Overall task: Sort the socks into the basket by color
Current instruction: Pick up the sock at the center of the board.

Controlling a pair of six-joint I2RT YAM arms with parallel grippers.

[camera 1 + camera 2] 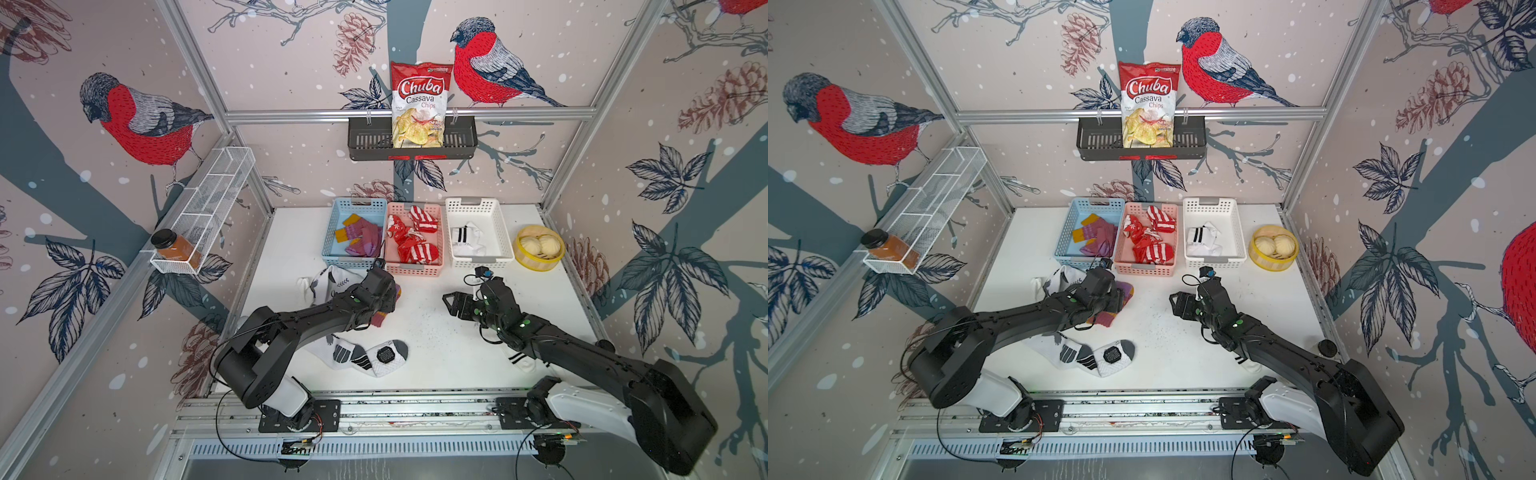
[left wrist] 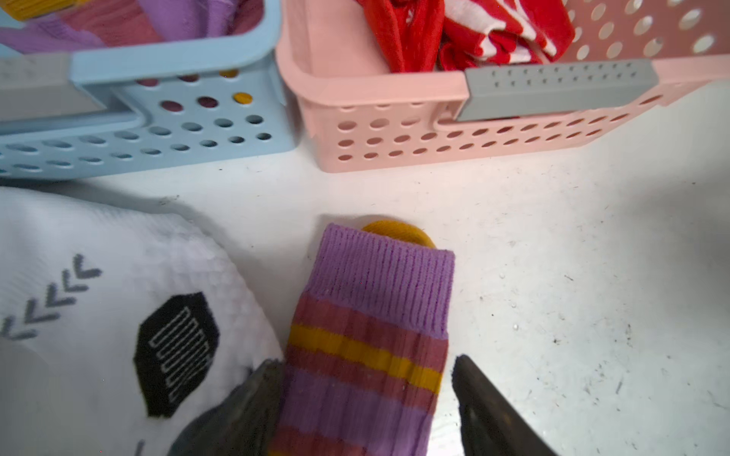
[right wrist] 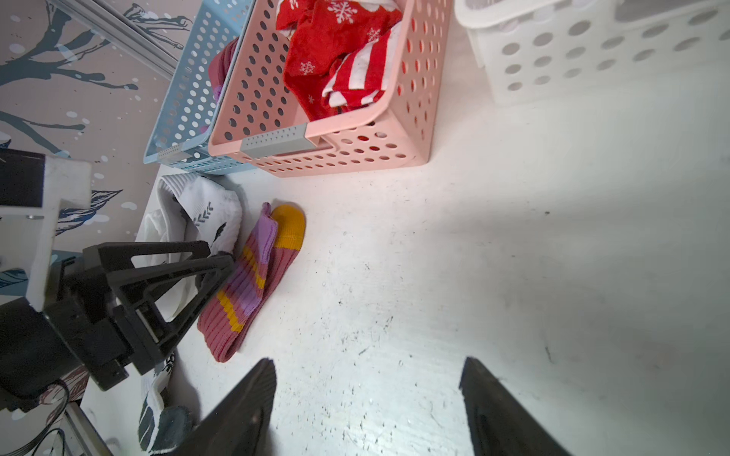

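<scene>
Three perforated baskets stand in a row at the back of the white table (image 1: 436, 332). The blue basket (image 1: 360, 203) holds maroon-purple socks (image 1: 361, 239) with mustard toes, the pink basket (image 1: 413, 271) holds red-and-white socks (image 1: 415, 239), and the white basket (image 1: 471, 203) holds a white sock with black stripes (image 1: 465, 239).

The left gripper (image 2: 365, 369) hangs low over a striped maroon-purple sock (image 2: 367, 316). This sock lies flat on the table, just in front of where the blue and pink baskets meet, and a mustard toe shows beyond its purple cuff. The gripper's fingers (image 2: 253, 402) stand apart on either side of the sock, one at its edge and the other clear of it (nothing is pinched).

Just beside the striped sock lies a white sock with grey chevrons (image 2: 98, 276) and a black patch.

The right gripper (image 3: 369, 363) hangs over bare table in front of the pink and white baskets, with its fingers spread wide and nothing between them.

Near the front edge lie white socks with grey patches (image 1: 365, 355). A second black-striped white sock (image 1: 519, 359) is partly hidden under the right arm.

A yellow steamer (image 1: 539, 262) containing buns sits beside the white basket. A chips bag (image 1: 419, 104) stands in a black shelf (image 1: 365, 143) on the back wall.
</scene>
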